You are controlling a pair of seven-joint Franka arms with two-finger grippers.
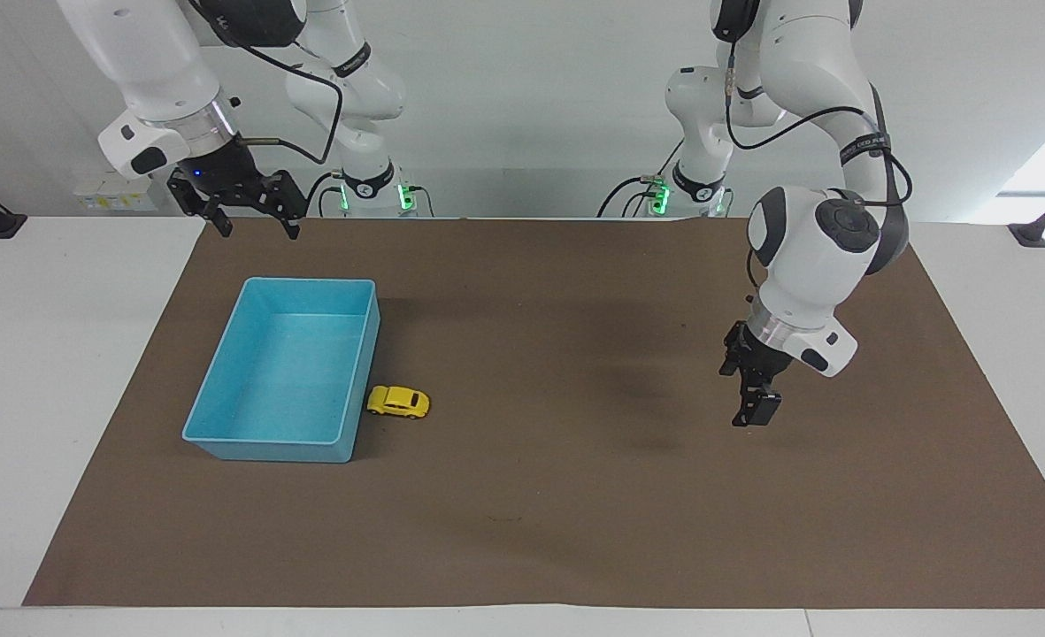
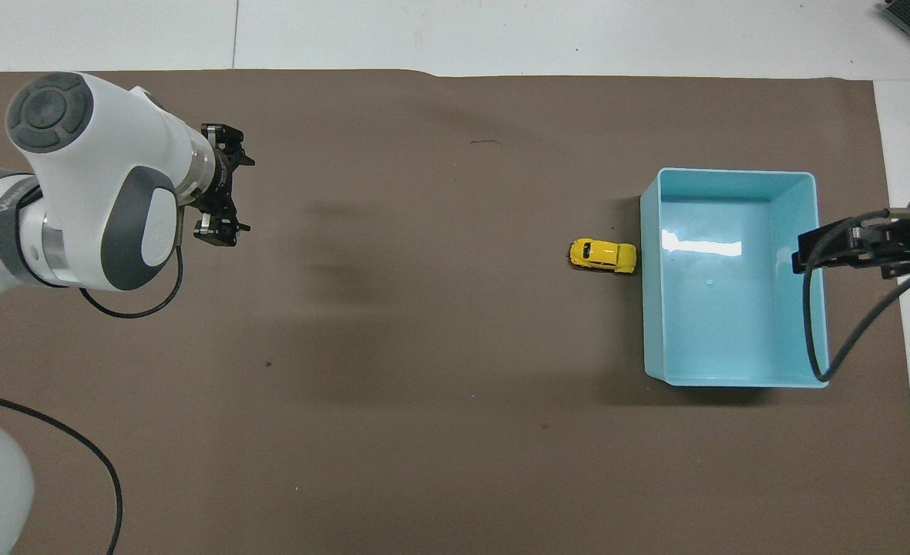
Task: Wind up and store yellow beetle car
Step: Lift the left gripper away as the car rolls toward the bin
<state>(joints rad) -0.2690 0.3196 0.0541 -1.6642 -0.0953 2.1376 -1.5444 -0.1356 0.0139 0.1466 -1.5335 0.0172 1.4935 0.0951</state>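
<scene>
One yellow beetle car [image 1: 398, 402] sits on its wheels on the brown mat [image 1: 557, 495] that covers the tabletop [image 1: 35, 372], touching or just beside the outer wall of the one blue bin [image 1: 221, 382], on the side toward the left arm's end. Two pincers are up in the air, both spread and holding nothing. The right pincer [image 1: 252, 221] hangs over the mat's edge next to the bin, and the left pincer [image 1: 756, 411] hangs over bare mat well apart from the bin.
</scene>
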